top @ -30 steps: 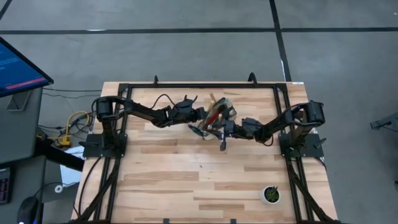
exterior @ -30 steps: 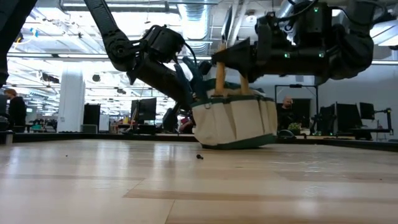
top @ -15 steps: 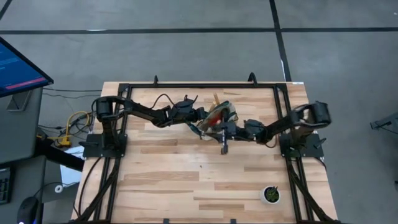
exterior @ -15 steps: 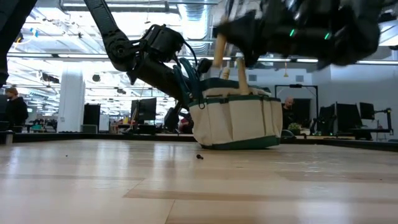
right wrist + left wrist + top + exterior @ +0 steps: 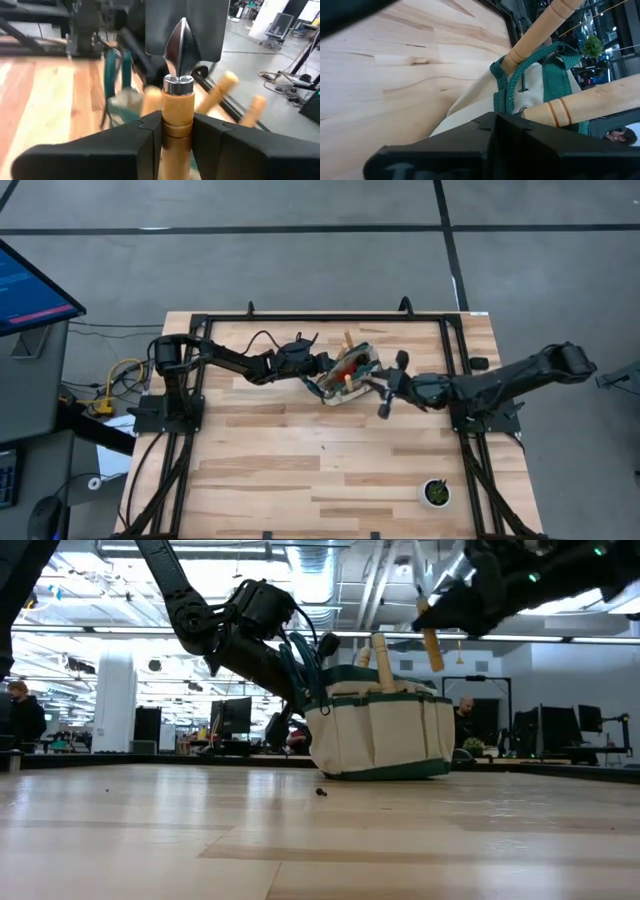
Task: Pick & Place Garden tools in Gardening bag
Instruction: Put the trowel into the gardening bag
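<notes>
The bag (image 5: 378, 735) stands on the table (image 5: 300, 460) near its far edge, between the two arms, with wooden tool handles (image 5: 381, 650) sticking up out of it. The right gripper (image 5: 384, 392) hangs just beside the bag, above the tabletop, its fingers pinched on a trowel (image 5: 177, 107) by the wooden handle. The left gripper (image 5: 318, 370) is at the bag's green-trimmed edge; it is closed.
</notes>
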{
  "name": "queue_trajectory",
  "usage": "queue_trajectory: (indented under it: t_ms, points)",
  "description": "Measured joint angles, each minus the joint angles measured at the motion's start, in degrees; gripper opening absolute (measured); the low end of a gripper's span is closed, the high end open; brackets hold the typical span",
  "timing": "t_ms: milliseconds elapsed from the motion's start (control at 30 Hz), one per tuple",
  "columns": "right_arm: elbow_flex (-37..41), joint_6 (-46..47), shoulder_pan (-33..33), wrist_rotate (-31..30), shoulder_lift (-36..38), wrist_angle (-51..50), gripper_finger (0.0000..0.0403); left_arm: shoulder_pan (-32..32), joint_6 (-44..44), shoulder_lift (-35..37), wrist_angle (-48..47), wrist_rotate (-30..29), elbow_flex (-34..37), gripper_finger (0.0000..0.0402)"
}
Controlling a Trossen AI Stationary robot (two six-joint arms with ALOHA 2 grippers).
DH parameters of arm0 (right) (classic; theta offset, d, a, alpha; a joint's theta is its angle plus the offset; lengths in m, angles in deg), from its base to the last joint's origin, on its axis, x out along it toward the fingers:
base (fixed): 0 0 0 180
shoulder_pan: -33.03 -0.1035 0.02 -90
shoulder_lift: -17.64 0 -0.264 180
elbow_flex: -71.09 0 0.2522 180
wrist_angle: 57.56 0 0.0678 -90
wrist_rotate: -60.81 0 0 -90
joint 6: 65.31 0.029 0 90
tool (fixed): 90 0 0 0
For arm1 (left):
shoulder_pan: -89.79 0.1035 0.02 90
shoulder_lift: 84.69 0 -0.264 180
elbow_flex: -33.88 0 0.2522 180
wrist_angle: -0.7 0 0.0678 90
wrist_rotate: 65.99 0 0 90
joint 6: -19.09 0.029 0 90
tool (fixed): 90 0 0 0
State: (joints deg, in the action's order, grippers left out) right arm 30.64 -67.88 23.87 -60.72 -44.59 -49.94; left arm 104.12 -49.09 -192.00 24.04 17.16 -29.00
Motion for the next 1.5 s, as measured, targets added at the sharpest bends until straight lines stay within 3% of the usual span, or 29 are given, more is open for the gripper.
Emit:
queue_trajectory:
  t_ms: [100, 333, 800, 1200, 1500]
  points:
    - [4.41, -0.16, 1.24, -0.06, 4.3, 1.48, 0.007, 0.0, 0.0, 0.0, 0.38, 0.04, 0.02, 0.0002]
    - [12.99, -0.24, 6.19, 5.08, 7.66, 19.55, 0.007, -0.15, 0.0, 0.0, 0.79, 0.22, 0.02, 0.0002]
    - [13.7, 0.0, 10.2, 10.73, -5.52, 31.86, 0.007, -0.17, -0.01, 0.01, 1.61, 0.19, 0.02, 0.0002]
    - [13.68, -3.82, 10.95, 10.53, -13.35, 42.3, 0.007, -0.17, -0.02, 0.02, 1.62, 0.49, 0.02, 0.0002]
    - [13.68, -5.0, 12.32, 9.83, -17.59, 42.61, 0.007, -0.2, -0.02, 0.0, 1.64, 0.9, 0.02, 0.0002]
